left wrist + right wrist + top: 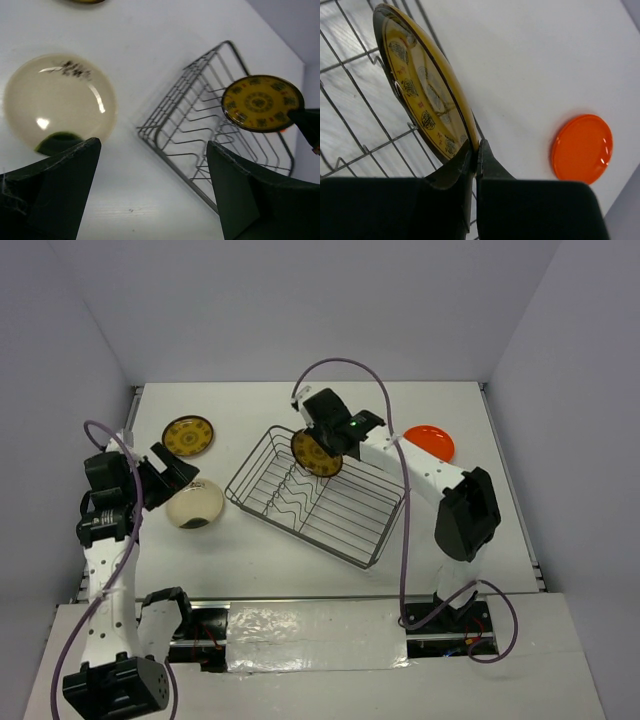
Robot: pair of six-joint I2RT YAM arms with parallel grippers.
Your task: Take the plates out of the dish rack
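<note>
A white counter (250,570) is seen, with a wire rack (340,515) set slantwise in its middle. The right arm (425,472) is stretched over the far end of the rack. Its jaws are squeezed tight on the rim of a yellow plate (420,85), which is held up on edge over the wires. The left arm (108,560) is bent over the left side. Its jaws are spread wide with nothing held, high above a cream plate (195,504). That plate is laid flat on the counter, left of the rack and apart from it. A second yellow plate (188,435) is laid flat behind it. An orange plate (432,441) is laid flat to the right of the rack. A small dark mark (75,71) is seen on the cream plate.
</note>
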